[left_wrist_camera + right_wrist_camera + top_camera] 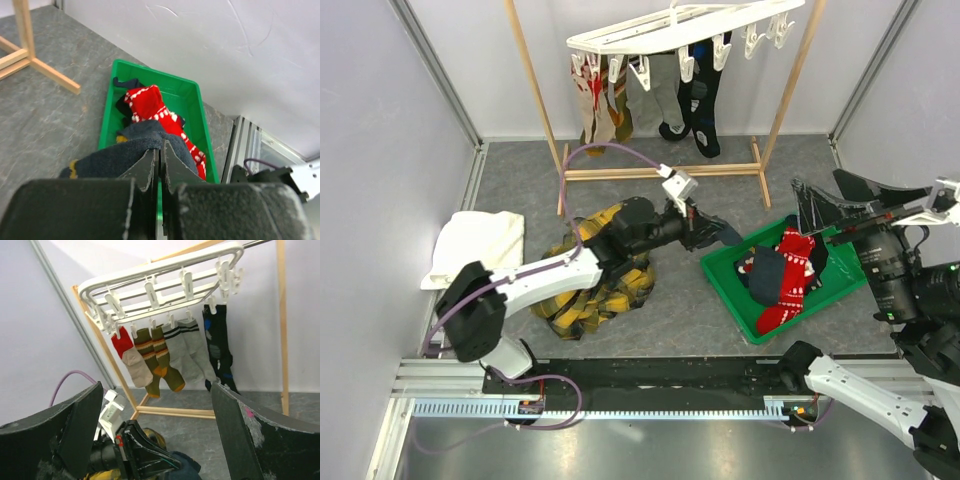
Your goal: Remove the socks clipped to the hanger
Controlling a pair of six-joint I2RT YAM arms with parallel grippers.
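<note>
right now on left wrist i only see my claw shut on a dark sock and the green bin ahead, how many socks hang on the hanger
Observer: At least six socks hang clipped to the hanger: one red and tan, two olive, two grey, dark ones at the other end.
Operator: where's the right claw
Observer: The right claw is open, facing the hanger, holding nothing.
Operator: anything under my arm
Observer: A yellow-black plaid cloth lies heaped right below the left arm.

The left tool [708, 228] gripped a dark sock [728, 234] just beside the green bin [727, 300]; other socks [700, 110] hung from the hanger [690, 25].
</note>
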